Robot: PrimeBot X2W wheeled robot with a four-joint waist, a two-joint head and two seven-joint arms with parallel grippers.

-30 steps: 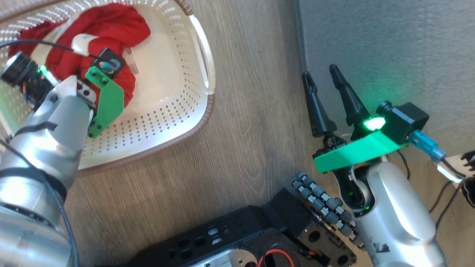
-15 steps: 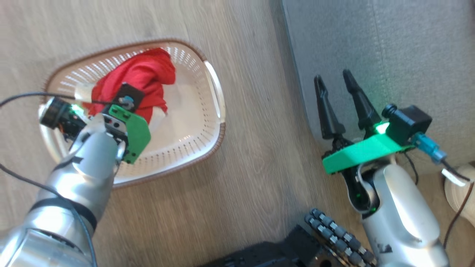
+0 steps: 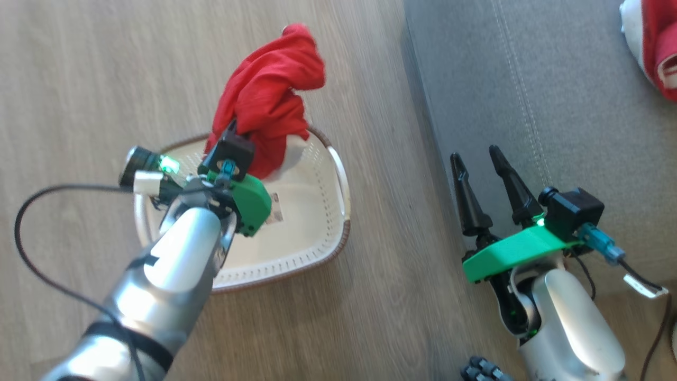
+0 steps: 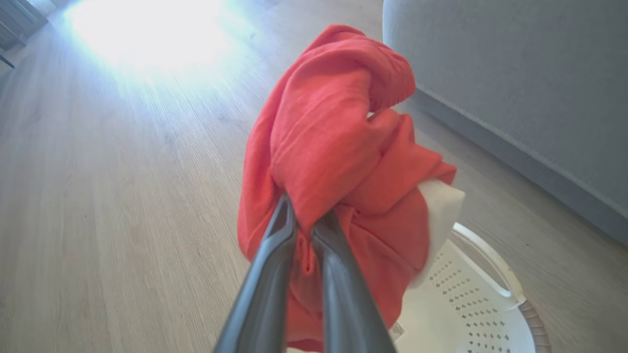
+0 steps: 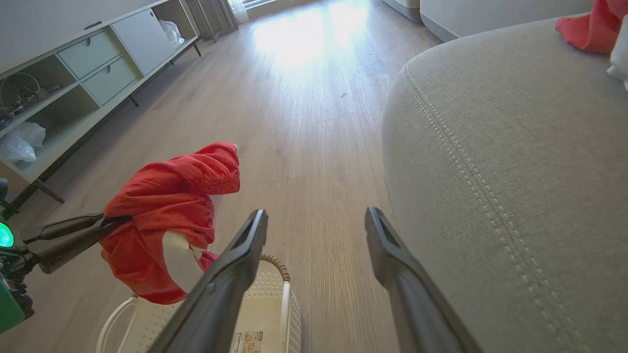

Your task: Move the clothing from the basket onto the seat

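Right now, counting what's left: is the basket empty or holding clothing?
Empty, as far as shows: the basket floor is bare, the clothing hangs above it, pinched in the left gripper; the arm hides one corner.

Red clothing (image 3: 267, 108), cream basket (image 3: 312, 248), grey seat (image 3: 555, 95)

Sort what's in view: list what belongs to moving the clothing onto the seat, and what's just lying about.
Belongs to the job:
- red garment, pinched in the left gripper
- cream basket
- grey seat
- second red garment, lying on the seat
- right gripper, open

Just lying about:
- low sideboard with drawers
- plastic bag on its open shelf
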